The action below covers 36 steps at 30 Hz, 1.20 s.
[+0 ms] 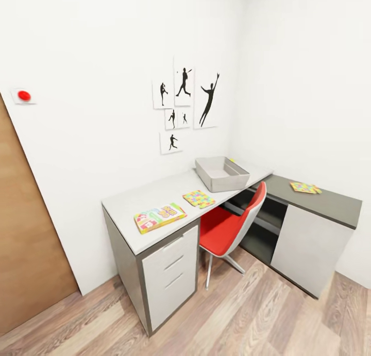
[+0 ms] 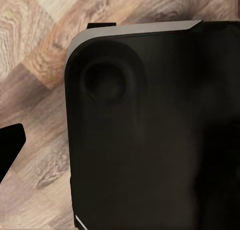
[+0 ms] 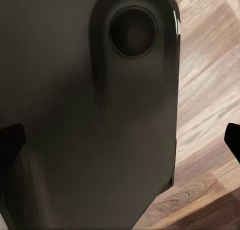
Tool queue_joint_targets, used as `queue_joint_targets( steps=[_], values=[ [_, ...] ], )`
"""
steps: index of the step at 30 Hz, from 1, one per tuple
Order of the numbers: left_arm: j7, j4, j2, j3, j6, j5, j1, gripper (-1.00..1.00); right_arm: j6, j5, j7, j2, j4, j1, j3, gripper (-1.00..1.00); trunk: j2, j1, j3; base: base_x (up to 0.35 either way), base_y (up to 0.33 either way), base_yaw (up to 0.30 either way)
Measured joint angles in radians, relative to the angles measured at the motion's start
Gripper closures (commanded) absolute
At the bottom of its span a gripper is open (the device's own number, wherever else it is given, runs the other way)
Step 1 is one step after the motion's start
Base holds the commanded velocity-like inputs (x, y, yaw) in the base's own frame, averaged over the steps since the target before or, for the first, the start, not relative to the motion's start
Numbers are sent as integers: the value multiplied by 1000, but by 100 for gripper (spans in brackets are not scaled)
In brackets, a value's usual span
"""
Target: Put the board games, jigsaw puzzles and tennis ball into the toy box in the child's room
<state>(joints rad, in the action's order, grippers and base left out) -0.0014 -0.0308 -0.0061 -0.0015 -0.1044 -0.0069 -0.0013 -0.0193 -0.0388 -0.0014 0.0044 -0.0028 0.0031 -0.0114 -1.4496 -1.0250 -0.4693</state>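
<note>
One grey toy box (image 1: 222,174) on table (image 1: 154,196), contents unseen, board game (image 1: 159,217) nearby

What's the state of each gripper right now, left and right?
Left gripper: cannot be told; one dark fingertip shows over the wood floor, nothing seen held.
Right gripper: open, fingertips wide apart, nothing gripped between them.

dark robot body (image 3: 75,115) | round recess (near one end) | plank floor (image 3: 210,90) beside
</note>
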Motion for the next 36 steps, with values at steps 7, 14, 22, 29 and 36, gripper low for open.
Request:
queue_joint_targets(
  steps=[7,14,22,29,36],
  values=[
    [0,0,0,0,0,0,0,-100,-5,0,0,0,0,0,0,-100,0,0,0,0,0,-261],
    [0,0,0,0,0,0,0,-100,-6,0,0,0,0,0,0,-100,0,0,0,0,0,-261],
    [0,0,0,0,0,0,0,-100,-6,0,0,0,0,0,0,-100,0,0,0,0,0,-261],
    [0,0,0,0,0,0,0,-100,-6,0,0,1,0,0,0,-100,0,0,0,0,0,-261],
    [0,0,0,0,0,0,0,-100,-6,0,0,2,0,0,0,-100,0,0,0,0,0,-261]
  ],
)
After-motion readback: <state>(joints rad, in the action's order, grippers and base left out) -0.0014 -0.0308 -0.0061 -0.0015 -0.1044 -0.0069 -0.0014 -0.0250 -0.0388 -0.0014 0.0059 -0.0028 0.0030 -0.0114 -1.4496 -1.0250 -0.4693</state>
